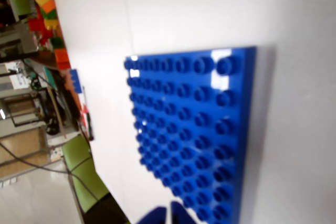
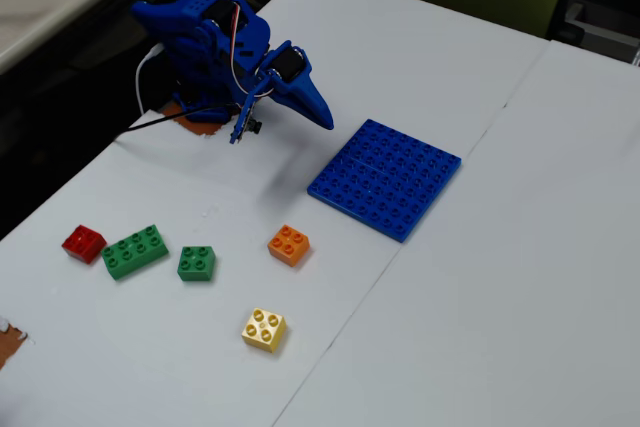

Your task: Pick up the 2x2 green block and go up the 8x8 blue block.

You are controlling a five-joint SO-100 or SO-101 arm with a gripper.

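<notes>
Pick not yet begun. Hand (image 2: pixel 322 115) closed, empty, hovering near the 8x8 blue block (image 2: pixel 385 178). Next: swing to the 2x2 green block (image 2: pixel 196 263) on the bench (image 2: pixel 480 287), open, descend.

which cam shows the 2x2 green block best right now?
The fixed view. The 2x2 green block sits whole and unobstructed on the white table, between the longer green brick and the orange brick. The wrist view does not show it at all; it mostly shows the 8x8 blue block.
</notes>
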